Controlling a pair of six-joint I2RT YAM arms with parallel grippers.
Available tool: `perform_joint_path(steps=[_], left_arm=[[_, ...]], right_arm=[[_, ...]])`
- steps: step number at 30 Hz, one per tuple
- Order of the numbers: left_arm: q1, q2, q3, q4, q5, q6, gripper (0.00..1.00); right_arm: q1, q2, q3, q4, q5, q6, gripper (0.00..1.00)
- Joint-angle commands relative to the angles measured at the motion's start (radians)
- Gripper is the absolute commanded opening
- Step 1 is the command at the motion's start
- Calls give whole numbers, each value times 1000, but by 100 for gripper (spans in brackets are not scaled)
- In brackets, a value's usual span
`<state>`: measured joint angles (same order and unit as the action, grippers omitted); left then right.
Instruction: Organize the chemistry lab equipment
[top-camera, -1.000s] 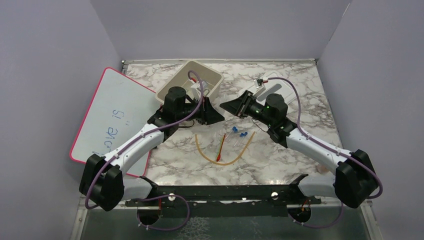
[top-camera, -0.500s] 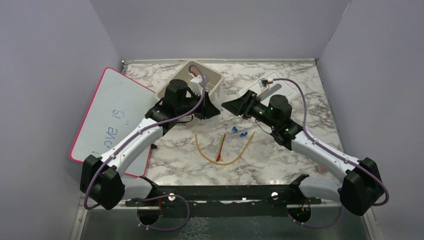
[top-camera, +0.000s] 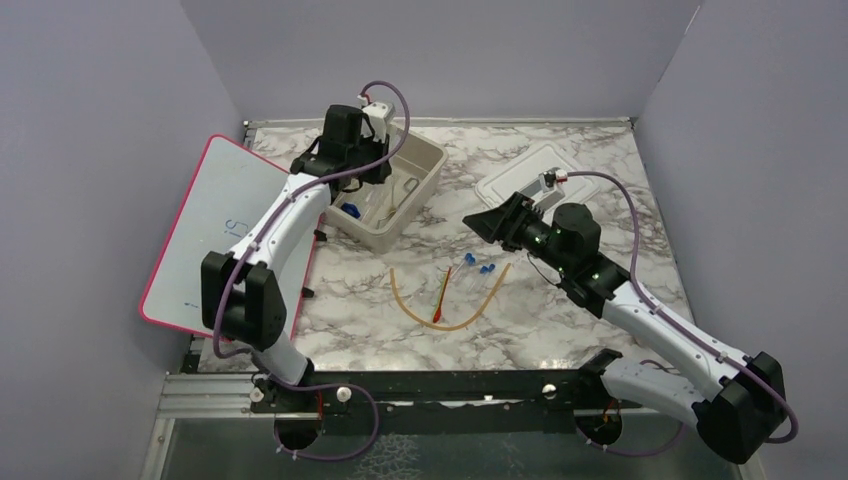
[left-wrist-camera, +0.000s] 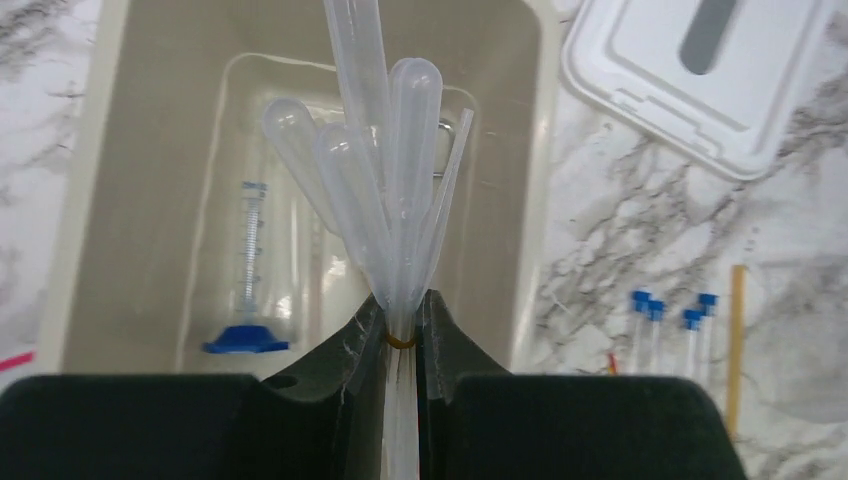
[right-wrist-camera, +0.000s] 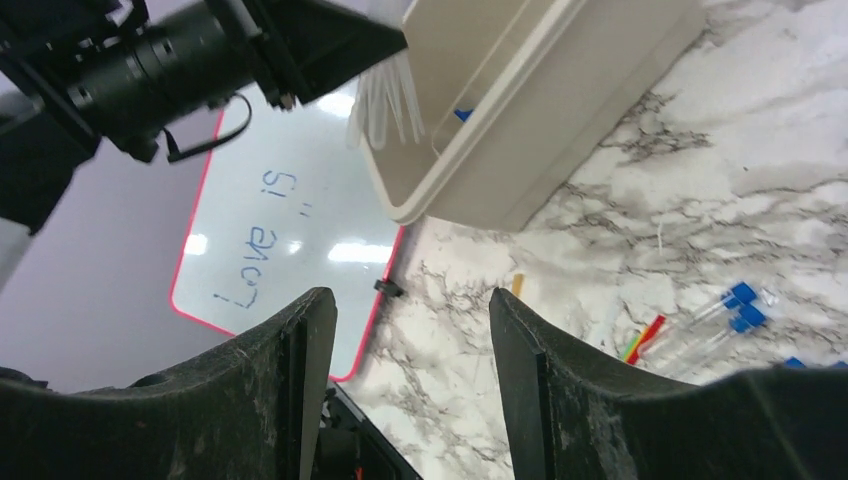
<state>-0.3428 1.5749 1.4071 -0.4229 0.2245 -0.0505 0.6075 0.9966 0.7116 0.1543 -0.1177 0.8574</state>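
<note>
Marble-patterned table (top-camera: 560, 330) between plain lavender walls, seen from above, with two robot arms reaching in from the bottom edge.

At upper left of the overhead view, the left end effector (left-wrist-camera: 400, 330) is clamped on a bundle of clear pipettes (left-wrist-camera: 390, 150) bound by a thin band. It holds them bulbs-forward directly over the open beige tub (left-wrist-camera: 110, 150), probably so that they drop inside. A blue-based vial (left-wrist-camera: 247, 260) already lies in the tub.

At centre right, the right end effector (right-wrist-camera: 408, 300) hangs above the table, fingers apart, holding nothing. A white lid (top-camera: 535, 170) lies just beyond it.

At centre, loose on the table, an amber rubber tube (top-camera: 455, 322) curves around a red-tipped dropper (top-camera: 441, 300). Blue-capped tubes (top-camera: 478, 268) lie just beside them, all apparently waiting to be collected.

The pipette stems vanish between the left fingers. That arm hides part of the tub from above and crosses the pink-rimmed whiteboard (top-camera: 230, 220). A looped wire tool, perhaps a brush or tongs, can be made out in the tub.
</note>
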Motion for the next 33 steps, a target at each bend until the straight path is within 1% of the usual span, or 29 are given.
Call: perform_joint_path(steps=[1,5,8,11,17,19,22,27,28,31,33], left_arm=[[31,128,144,-86,-63,191,16],[36,294,248,-181,-88,341,19],[37,377,297,-211,-135,411,20],[38,432,322,-212,-165,444,21],[43,520,359,-206,-201,448,22],[45,535,376,-204,-204,448,23],[45,537,391,-205,-208,449,30],[47,503,398,-209,-202,434,49],[47,497,403,-216,-203,434,52],[47,473,429,-242,-195,429,54],[47,443,437,-242,-171,415,54]], right_arm=[[4,-14,-21,-70,40,-21,62],[3,-19,-49,-56,48,-3,62],[4,-13,-56,-55,48,3,62],[4,-4,-49,-64,37,2,62],[4,-6,-64,-73,42,19,61],[4,-9,-71,-76,45,26,61],[4,-8,-75,-92,53,32,61],[4,3,-74,-123,67,35,62],[3,6,-70,-131,67,35,62],[3,14,-59,-153,68,39,62],[3,23,-54,-205,73,46,62]])
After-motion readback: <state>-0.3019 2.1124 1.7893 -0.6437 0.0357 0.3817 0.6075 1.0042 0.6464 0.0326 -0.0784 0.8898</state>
